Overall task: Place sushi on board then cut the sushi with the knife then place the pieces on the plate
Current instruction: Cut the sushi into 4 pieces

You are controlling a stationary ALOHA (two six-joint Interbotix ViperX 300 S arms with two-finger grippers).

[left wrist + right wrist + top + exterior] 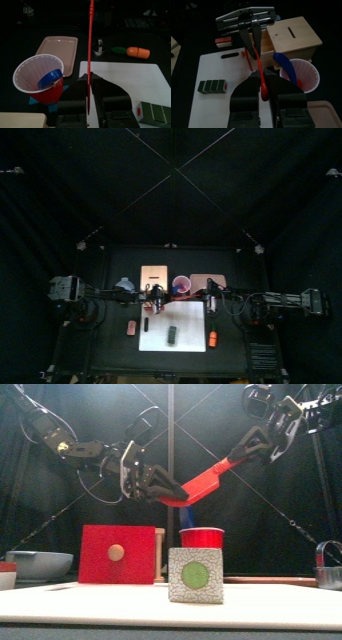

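Observation:
A red toy knife [201, 484] hangs in the air above the table, held at both ends. My left gripper [163, 492] is shut on its lower end, and in the left wrist view the knife [91, 30] runs edge-on out of my left gripper [89, 80]. My right gripper [261, 80] is shut on the other end and faces the left gripper [250, 37]. The dark green sushi roll [212, 86] lies whole on the white board [224, 70]. The red cup [41, 77] holds the blue knife [50, 79]. The pink tray [57, 47] lies to the right of the cup.
The wooden box [118, 554] with its red drawer front stands at the back left, the blue-grey bowl [38, 564] beside it. An orange toy [138, 52] lies off the board's right side and a small red toy [223, 40] off its left. The metal cutter [329, 564] sits far right.

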